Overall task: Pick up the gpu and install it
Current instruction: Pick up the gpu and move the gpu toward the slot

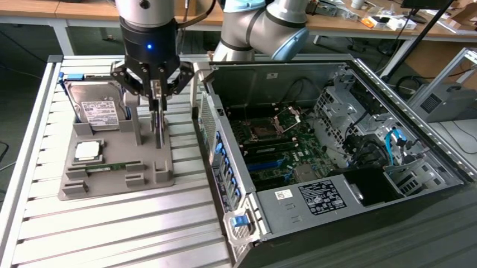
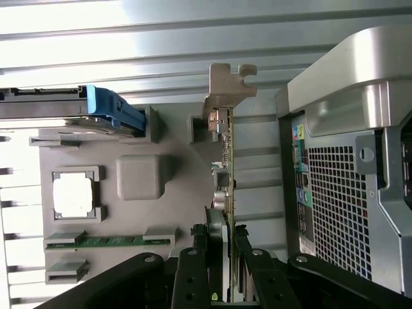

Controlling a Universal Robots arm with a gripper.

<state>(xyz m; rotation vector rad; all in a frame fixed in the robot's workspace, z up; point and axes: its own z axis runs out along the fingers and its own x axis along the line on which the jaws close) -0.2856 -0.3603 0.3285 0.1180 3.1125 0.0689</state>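
**Graphics card clamped on edge beside the open computer case**

Exterior view. The gripper (image 1: 155, 106) is seen lowered over the grey tray (image 1: 104, 182), on the side nearest the computer case (image 1: 298, 206). It is closed on the graphics card (image 1: 158, 133), which appears edge-on as a thin upright strip reaching down to the tray. The grip is taken across the thickness of the board, probably because so flat a part can only be pinched that way from above. Whether the card is seated in its slot or already raised clear cannot be told. Towards the exterior view's left, a hard drive (image 1: 93, 106) is propped upright in the tray. A processor (image 1: 88, 149) and a memory stick (image 1: 104, 166) are laid in recesses of their own, so that each part can be reached singly. The case is laid on its side with the panel removed, and the motherboard (image 1: 283, 156) is thereby exposed from above.

Wrist view. The card (image 2: 225, 167) is seen along its upper edge, with the fingers (image 2: 244, 264) pressed against its two faces at one end. The silver bracket (image 2: 226, 80) sits at the other end, well away from the grip and untouched. The hard drive (image 2: 96, 109), processor (image 2: 72, 194) and memory stick (image 2: 109, 241) are found on one side of the card. The perforated wall of the case (image 2: 341, 193) is found on the other, near the card but apart from it.
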